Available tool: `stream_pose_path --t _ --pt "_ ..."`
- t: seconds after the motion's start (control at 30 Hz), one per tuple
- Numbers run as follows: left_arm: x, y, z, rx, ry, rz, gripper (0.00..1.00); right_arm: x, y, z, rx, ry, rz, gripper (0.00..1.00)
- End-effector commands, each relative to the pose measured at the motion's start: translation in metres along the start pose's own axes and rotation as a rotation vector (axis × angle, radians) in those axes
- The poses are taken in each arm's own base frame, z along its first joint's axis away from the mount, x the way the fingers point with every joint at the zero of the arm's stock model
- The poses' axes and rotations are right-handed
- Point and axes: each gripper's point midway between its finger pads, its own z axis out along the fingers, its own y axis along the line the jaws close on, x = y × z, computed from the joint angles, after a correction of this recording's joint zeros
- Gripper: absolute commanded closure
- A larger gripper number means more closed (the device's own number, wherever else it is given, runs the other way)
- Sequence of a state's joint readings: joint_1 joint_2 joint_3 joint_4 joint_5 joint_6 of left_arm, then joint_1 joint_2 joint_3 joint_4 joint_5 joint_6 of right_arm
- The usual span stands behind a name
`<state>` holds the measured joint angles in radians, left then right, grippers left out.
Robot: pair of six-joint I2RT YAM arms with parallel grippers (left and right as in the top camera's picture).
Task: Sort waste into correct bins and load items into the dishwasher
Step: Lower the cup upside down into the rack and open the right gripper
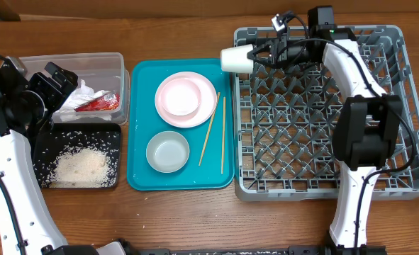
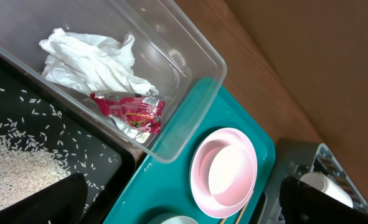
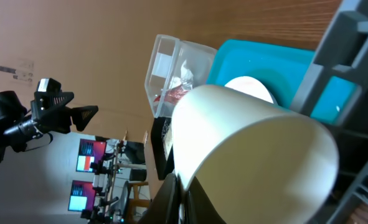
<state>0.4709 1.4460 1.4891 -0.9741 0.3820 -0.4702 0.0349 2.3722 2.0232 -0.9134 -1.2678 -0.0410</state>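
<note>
One wrapper [image 1: 98,103] in clear tub [image 1: 88,59]

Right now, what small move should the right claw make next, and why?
Probably carry the white cup further in over the grey rack: the right claw holds it sideways at the rack's corner, partly outside the rim.

Soft, even room light; all three views bright.
Shadows on the table [image 1: 195,227] are faint. The clear tub [image 2: 193,59] carries a pale sheen, and the white cup [image 3: 252,155] looms washed-out and soft by the right wrist lens, with the monitors [image 3: 87,155] behind it blurred.
</note>
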Motion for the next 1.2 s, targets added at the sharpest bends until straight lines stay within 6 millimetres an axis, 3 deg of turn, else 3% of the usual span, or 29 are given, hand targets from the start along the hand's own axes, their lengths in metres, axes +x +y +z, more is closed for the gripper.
stream_pose_path --t 0.0,0.33,0.6,0.83,1.17 --pt "-0.005 -0.008 -0.006 0.014 -0.018 0.007 0.0 0.005 -0.042 -0.009 0.194 0.0 0.032 0.96" --pt "-0.005 -0.008 -0.006 0.014 -0.018 0.007 0.0 0.017 -0.064 -0.027 0.31 0.023 0.068 0.96" --pt "-0.005 -0.008 -0.006 0.014 -0.018 0.006 0.0 0.019 -0.064 -0.027 0.311 0.031 0.057 0.96" --pt "-0.005 -0.008 -0.006 0.014 -0.018 0.006 0.0 0.0 -0.012 -0.018 0.0 -0.025 -0.042 0.96" --pt "-0.005 -0.008 -0.006 0.014 -0.018 0.006 0.0 0.0 -0.002 0.009 -0.014 0.006 -0.115 0.96"
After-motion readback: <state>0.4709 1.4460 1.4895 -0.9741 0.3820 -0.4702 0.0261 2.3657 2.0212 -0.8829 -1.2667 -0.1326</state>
